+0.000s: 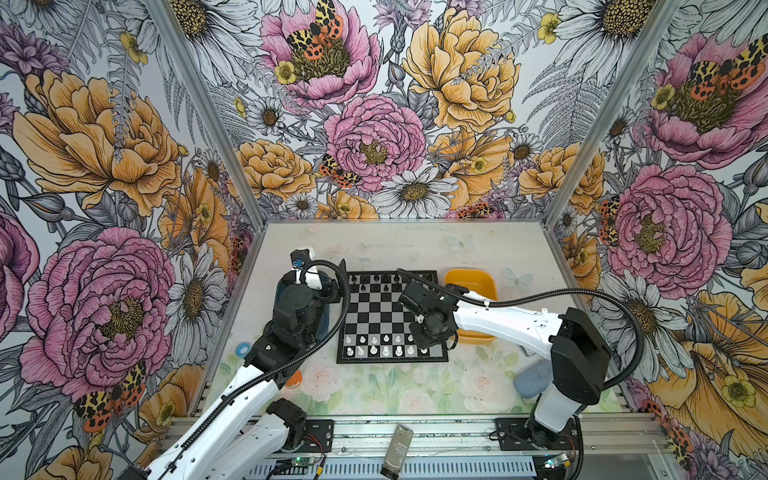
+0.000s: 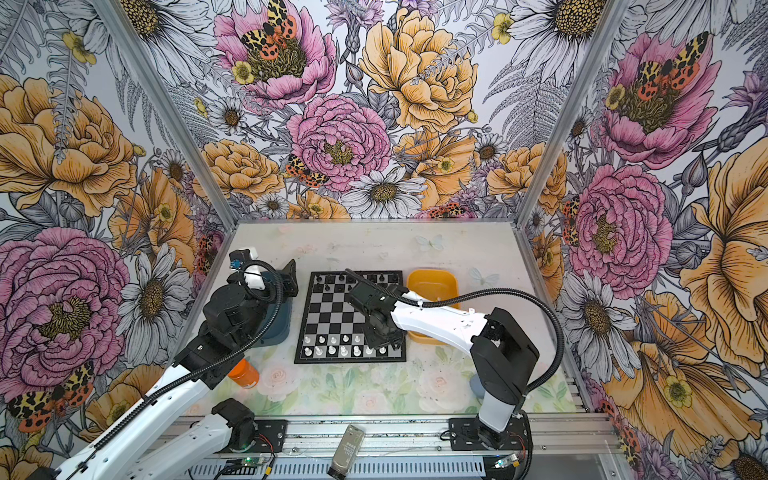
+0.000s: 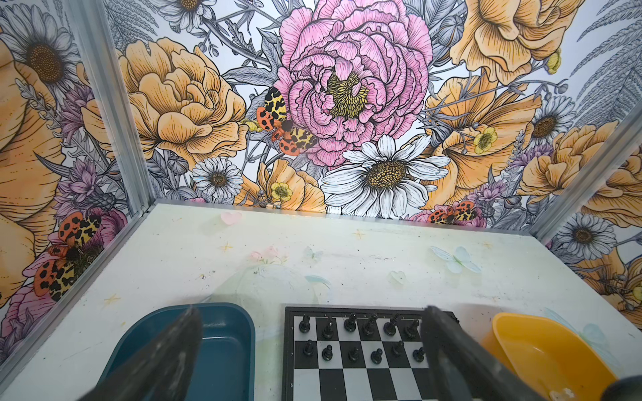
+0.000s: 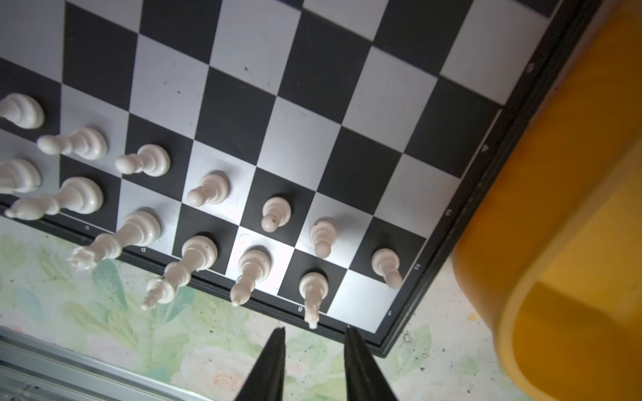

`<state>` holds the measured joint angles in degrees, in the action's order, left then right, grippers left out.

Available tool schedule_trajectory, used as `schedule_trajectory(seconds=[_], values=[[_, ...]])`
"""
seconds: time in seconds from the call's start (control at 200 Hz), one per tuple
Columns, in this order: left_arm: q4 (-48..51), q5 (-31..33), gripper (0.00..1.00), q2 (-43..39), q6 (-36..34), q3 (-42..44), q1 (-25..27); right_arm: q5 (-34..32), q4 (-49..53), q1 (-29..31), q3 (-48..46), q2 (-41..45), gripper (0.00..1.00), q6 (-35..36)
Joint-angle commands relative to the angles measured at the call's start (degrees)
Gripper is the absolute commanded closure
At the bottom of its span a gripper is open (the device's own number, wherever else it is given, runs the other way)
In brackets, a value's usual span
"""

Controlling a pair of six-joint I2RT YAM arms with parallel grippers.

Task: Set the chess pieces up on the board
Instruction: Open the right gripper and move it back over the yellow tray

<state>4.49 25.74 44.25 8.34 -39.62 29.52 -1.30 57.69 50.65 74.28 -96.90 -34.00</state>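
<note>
The board (image 1: 376,318) (image 2: 332,316) lies mid-table in both top views. White chess pieces (image 1: 386,345) (image 2: 337,345) stand in two rows along its near edge, small black pieces (image 1: 376,282) along the far edge. My right gripper (image 1: 424,334) (image 2: 380,337) hangs over the board's near right corner. In the right wrist view this gripper (image 4: 315,329) is open and holds nothing. Its tips straddle the head of a white knight (image 4: 312,288) that stands upright on the board (image 4: 382,121). My left gripper (image 3: 312,309) (image 1: 332,286) is wide open and empty, above the board's far left.
A yellow tray (image 1: 469,282) (image 4: 573,208) sits against the board's right side. A dark blue tray (image 3: 222,347) (image 2: 278,328) lies left of the board under my left arm. An orange bottle (image 2: 244,374) stands near front left, a blue object (image 1: 532,380) near front right.
</note>
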Motion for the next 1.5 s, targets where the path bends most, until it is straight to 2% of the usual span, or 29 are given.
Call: schedule_trajectory(seconds=[0.0,0.22,0.575,1.146,1.496], values=[[-0.2,0.9,0.01,0.0,-1.2,0.8,0.4,-2.1,2.2,-2.2,1.2,3.9,0.66,1.1],[-0.1,0.7,0.01,0.8,-1.1,0.5,0.2,-4.8,6.6,-8.3,4.1,5.6,0.64,5.7],[-0.3,-0.8,0.01,2.8,-0.5,0.1,-0.8,-5.3,6.6,-17.3,4.7,7.2,0.6,10.6],[1.5,-7.8,0.01,8.8,3.3,-4.3,-6.6,-5.9,5.1,-25.8,8.9,3.7,0.48,17.1],[-0.4,-11.4,0.01,13.4,5.3,-5.3,-8.6,-4.7,2.6,-30.8,7.8,-0.4,0.46,18.7]])
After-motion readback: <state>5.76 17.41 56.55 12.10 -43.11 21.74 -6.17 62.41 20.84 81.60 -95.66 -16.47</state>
